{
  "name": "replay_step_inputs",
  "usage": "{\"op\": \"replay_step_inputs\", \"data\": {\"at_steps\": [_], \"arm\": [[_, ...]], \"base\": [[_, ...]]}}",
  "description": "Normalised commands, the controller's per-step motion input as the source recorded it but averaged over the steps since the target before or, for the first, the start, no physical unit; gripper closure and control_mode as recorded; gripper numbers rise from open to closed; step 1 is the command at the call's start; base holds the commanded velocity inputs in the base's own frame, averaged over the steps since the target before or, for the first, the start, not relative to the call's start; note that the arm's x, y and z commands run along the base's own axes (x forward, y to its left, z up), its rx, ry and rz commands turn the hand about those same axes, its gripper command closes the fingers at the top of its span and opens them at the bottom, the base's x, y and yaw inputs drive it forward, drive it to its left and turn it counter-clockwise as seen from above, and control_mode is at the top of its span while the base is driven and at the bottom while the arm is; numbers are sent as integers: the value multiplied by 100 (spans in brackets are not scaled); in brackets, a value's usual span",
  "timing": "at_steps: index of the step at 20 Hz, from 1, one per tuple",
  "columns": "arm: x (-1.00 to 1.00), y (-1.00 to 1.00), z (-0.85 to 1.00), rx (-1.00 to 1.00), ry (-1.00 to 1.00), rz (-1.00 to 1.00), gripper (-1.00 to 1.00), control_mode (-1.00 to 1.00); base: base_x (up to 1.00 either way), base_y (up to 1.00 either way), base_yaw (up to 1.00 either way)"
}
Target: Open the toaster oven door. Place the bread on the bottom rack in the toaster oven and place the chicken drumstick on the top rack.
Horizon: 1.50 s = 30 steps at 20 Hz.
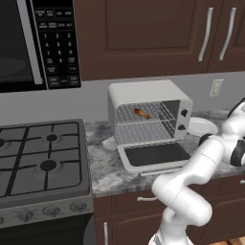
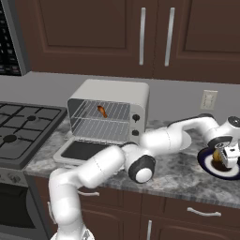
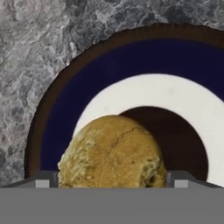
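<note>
The off-white toaster oven (image 1: 143, 91) (image 2: 117, 91) stands on the counter, and its door (image 1: 155, 155) (image 2: 79, 150) is folded down flat in front. The chicken drumstick (image 1: 141, 113) (image 2: 101, 111) lies on the top rack (image 1: 127, 115). Below it, the bottom rack (image 1: 143, 134) (image 2: 101, 129) is bare. Far to the right, the golden bread (image 3: 111, 153) (image 2: 217, 155) sits on a dark blue plate with a white ring around a dark brown centre (image 3: 131, 65) (image 2: 208, 168). My gripper (image 2: 225, 157) (image 3: 112, 181) is down over the plate, open wide, with one fingertip on each side of the bread.
A gas stove (image 1: 43, 158) (image 2: 23, 126) lies left of the toaster oven, with a black microwave (image 1: 38, 43) above it. Dark wood cabinets hang over the counter. A wall outlet (image 2: 208, 99) is behind the plate. The counter's front edge runs just in front of the plate.
</note>
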Motion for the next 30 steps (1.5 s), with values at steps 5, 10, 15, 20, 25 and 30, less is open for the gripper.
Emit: {"op": "replay_step_inputs", "data": {"at_steps": [5, 10, 15, 20, 25, 30], "arm": [[-2, 23, 6, -3, -5, 0, 100, -100], [-83, 86, 57, -4, -16, 13, 100, -100], [-100, 100, 33, 0, -5, 24, 100, -100], [-93, 100, 10, -3, -3, 25, 100, -100], [-41, 100, 37, 0, -12, 21, 100, -100], [-25, 100, 39, 0, -18, 13, 100, -100]], "base": [[0, 0, 0], [0, 0, 0], [0, 0, 0], [0, 0, 0], [0, 0, 0], [0, 0, 0]]}}
